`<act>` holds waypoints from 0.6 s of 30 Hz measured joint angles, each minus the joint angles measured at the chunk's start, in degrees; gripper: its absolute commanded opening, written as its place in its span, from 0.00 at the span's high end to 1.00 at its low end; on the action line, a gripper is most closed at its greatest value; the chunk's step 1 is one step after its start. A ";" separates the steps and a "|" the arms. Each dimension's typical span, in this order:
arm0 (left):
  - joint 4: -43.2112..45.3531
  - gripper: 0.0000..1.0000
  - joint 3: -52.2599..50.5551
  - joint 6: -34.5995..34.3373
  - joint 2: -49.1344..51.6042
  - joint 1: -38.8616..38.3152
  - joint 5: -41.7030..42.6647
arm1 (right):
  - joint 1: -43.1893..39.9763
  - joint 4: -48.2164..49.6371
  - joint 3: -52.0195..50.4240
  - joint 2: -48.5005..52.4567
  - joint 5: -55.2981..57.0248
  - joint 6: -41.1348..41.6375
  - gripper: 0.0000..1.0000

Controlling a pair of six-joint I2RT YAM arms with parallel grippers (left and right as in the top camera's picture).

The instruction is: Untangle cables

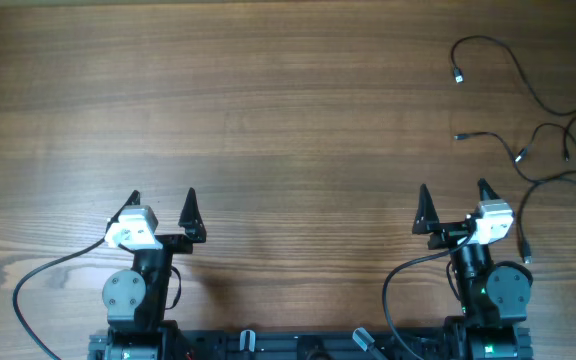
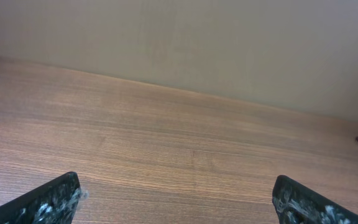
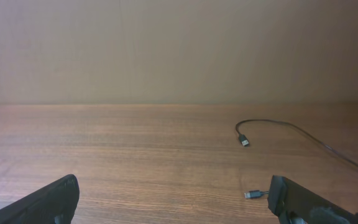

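Overhead: left claw and right claw both spread open and empty over the table; cables lie at far right, apart from both. Left wrist: open claw, a cable loop at the right edge. Right wrist: open claw, cables ahead on the right

You lose cables past right edge of overhead view. Plugs too small there to tell type. Where cables cross near that edge, you cannot tell which lies on top. Left wrist view: only sliver of cable at right edge. Right wrist view: one cable runs off right edge, another passes behind finger of right hand. Fingers of left hand and right hand cut off at bottom edge.
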 measured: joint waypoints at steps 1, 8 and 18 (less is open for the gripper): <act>0.00 0.00 0.00 0.00 0.00 0.00 0.00 | 0.09 0.00 0.00 0.00 0.00 -0.44 0.00; 0.00 0.00 0.00 0.00 0.00 0.00 0.00 | 0.26 0.02 0.00 0.00 0.00 -1.33 0.00; 0.00 0.00 0.00 0.00 0.00 0.00 0.00 | 0.26 0.02 0.00 0.00 0.00 -1.51 0.00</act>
